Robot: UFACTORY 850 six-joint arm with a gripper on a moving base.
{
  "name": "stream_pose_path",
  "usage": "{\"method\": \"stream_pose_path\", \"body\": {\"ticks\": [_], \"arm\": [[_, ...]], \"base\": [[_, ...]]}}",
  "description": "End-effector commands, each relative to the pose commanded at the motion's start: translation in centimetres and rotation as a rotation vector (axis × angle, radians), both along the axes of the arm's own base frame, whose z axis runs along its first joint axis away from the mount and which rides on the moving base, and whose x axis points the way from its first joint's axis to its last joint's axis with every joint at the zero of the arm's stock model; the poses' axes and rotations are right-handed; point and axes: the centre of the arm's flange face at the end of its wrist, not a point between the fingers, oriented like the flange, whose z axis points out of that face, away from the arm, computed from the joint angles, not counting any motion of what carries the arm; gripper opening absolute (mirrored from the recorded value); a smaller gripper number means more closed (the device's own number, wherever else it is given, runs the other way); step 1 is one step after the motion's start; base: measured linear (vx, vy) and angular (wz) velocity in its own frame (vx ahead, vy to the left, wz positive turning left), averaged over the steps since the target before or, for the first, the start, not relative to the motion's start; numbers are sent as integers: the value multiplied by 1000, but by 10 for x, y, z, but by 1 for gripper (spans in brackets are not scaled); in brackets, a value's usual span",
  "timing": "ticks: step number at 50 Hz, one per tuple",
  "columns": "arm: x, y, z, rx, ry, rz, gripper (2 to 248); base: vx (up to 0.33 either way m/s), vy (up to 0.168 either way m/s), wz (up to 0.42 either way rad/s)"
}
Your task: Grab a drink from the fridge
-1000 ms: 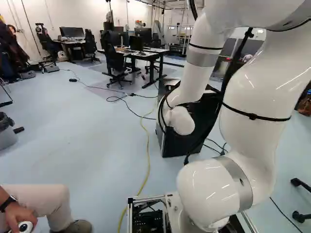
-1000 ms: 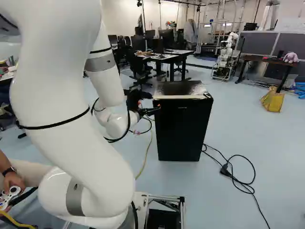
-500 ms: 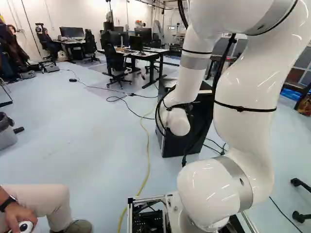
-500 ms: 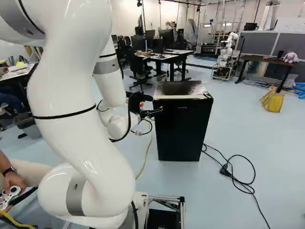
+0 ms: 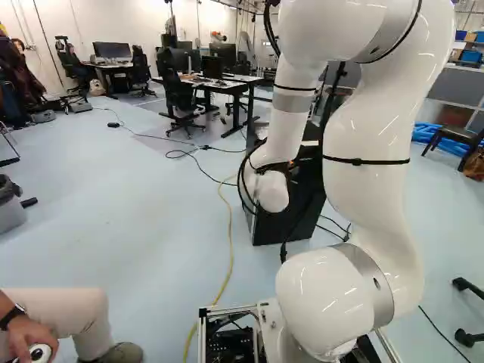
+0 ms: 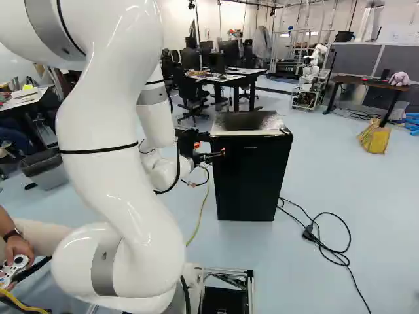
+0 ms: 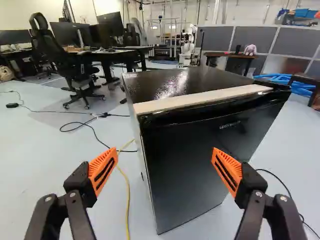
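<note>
My gripper (image 6: 216,156) is at the upper front of the small black fridge (image 6: 252,180), by its left side in the right base view. In the wrist view the gripper (image 7: 165,171) stands wide open, its orange pads (image 7: 103,172) far apart with nothing gripped. The fridge door (image 7: 195,165) is closed and lies ahead of the fingers, its near side edge between them. A pale strip (image 7: 200,99) runs along the front of the fridge's top. No drink shows in any view. In the left base view my arm partly hides the fridge (image 5: 261,227).
Black cables (image 6: 334,252) lie on the floor beside the fridge, and a yellow cable (image 5: 230,242) runs along its other side. Desks (image 7: 112,54) and office chairs stand beyond. Another robot (image 6: 313,72) is farther back. A person's hand (image 5: 30,336) holds a controller beside the base.
The arm's upper links have swung rightward in the right base view and leftward in the left one. My gripper has shifted slightly across the fridge front. Base and fridge have stayed put.
</note>
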Motion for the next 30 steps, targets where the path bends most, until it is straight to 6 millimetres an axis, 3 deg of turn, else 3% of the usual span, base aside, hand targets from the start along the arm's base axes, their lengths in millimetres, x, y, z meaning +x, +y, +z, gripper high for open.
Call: {"method": "stream_pose_path", "body": {"ticks": [30], "arm": [[15,6,1,-10,-46,-43,247]], "base": [[0,0,0]]}}
